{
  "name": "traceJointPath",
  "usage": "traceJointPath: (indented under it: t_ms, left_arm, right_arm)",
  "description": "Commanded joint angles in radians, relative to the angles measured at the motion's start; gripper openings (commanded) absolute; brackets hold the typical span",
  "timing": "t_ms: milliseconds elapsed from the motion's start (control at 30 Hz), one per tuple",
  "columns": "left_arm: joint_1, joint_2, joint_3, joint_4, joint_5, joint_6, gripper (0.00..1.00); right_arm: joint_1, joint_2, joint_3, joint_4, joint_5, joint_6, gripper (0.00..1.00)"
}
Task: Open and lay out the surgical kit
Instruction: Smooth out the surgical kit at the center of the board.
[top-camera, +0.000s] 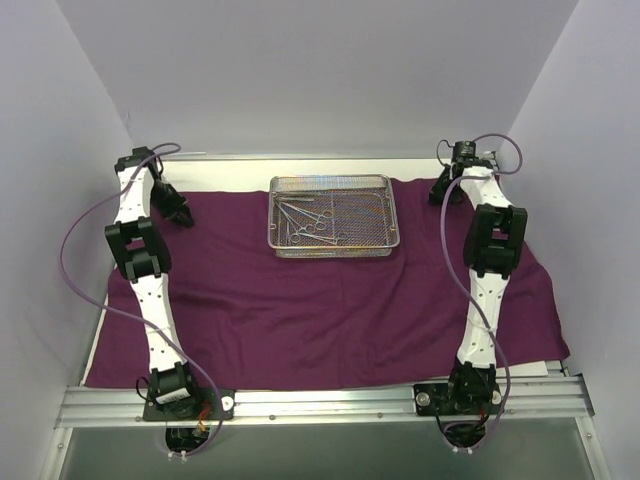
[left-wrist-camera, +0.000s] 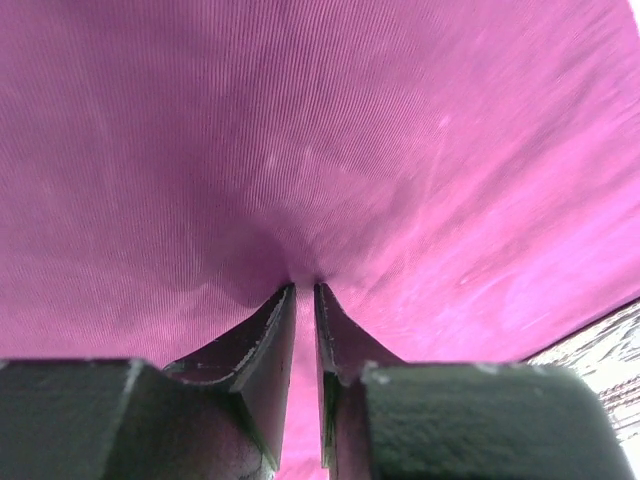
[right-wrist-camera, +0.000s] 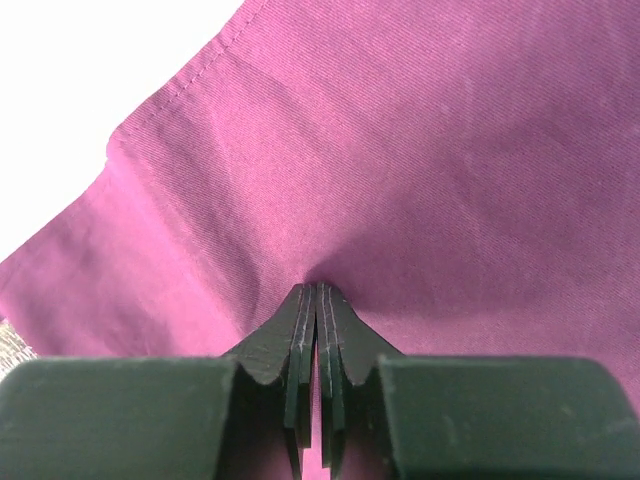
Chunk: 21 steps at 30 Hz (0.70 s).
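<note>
Right gripper (right-wrist-camera: 318, 287): jaws closed, pinching the dark purple cloth wrap (top-camera: 330, 320) near its far right edge.
Left gripper (left-wrist-camera: 305, 288): jaws a slit apart at a pucker in the cloth; whether it has a hold, I cannot tell.
Handling: draw both far corners outward, low and evenly, so the shallow silver wire-mesh tray (top-camera: 335, 250), at far centre on the cloth, does not shift.
Orientation: the cloth's long axis runs left-right, and so does the tray's.
</note>
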<state>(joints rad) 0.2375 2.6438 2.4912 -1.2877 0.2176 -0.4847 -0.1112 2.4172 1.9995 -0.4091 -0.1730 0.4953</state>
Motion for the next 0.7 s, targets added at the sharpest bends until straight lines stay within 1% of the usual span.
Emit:
traceJointPath:
  t_ms: [0, 67, 133, 167, 200, 267, 300, 367, 400, 433, 500, 533, 600, 633, 667]
  left_arm:
    - [0.010, 0.126, 0.121, 0.005, -0.054, 0.031, 0.24]
    - [0.025, 0.127, 0.129, 0.027, -0.023, 0.028, 0.24]
    - [0.032, 0.111, 0.138, 0.037, -0.027, 0.035, 0.26]
    - [0.033, 0.095, 0.124, 0.051, -0.029, 0.044, 0.36]
    - [0.029, 0.044, 0.109, 0.080, -0.030, 0.052, 0.43]
    - [0.023, -0.028, 0.054, 0.128, -0.034, 0.066, 0.51]
    - [0.017, -0.106, -0.007, 0.171, -0.049, 0.067, 0.57]
    - [0.016, -0.184, -0.070, 0.209, -0.053, 0.066, 0.61]
    - [0.013, -0.258, -0.127, 0.241, -0.053, 0.061, 0.66]
    - [0.011, -0.293, -0.156, 0.255, -0.057, 0.055, 0.69]
    - [-0.003, -0.388, -0.204, 0.278, -0.061, 0.061, 0.73]
    - [-0.027, -0.410, -0.233, 0.274, -0.069, 0.078, 0.77]
    - [-0.055, -0.447, -0.245, 0.216, -0.083, 0.090, 0.78]
    - [-0.087, -0.450, -0.247, 0.187, -0.087, 0.110, 0.81]
    - [-0.105, -0.450, -0.238, 0.150, -0.122, 0.118, 0.82]
  right_arm:
    - [-0.010, 0.149, 0.026, -0.123, 0.049, 0.012, 0.03]
    - [-0.013, 0.189, 0.071, -0.146, 0.052, 0.008, 0.03]
    - [-0.013, 0.216, 0.166, -0.174, 0.050, -0.006, 0.03]
    - [-0.013, 0.236, 0.195, -0.197, 0.040, -0.012, 0.04]
    - [-0.012, 0.238, 0.220, -0.203, 0.033, -0.017, 0.05]
    - [-0.010, 0.214, 0.240, -0.183, 0.017, -0.031, 0.07]
    - [-0.010, 0.201, 0.242, -0.178, 0.015, -0.035, 0.09]
    - [-0.010, 0.156, 0.248, -0.166, 0.004, -0.053, 0.16]
    - [-0.008, 0.136, 0.252, -0.165, 0.000, -0.058, 0.21]
    - [-0.008, 0.096, 0.261, -0.165, -0.002, -0.064, 0.32]
    - [-0.007, 0.050, 0.268, -0.171, 0.013, -0.086, 0.43]
    - [-0.005, 0.002, 0.266, -0.184, 0.024, -0.095, 0.52]
    - [-0.005, -0.047, 0.251, -0.201, 0.044, -0.118, 0.59]
    - [-0.004, -0.068, 0.242, -0.212, 0.053, -0.126, 0.65]
    - [-0.002, -0.105, 0.233, -0.241, 0.053, -0.136, 0.67]
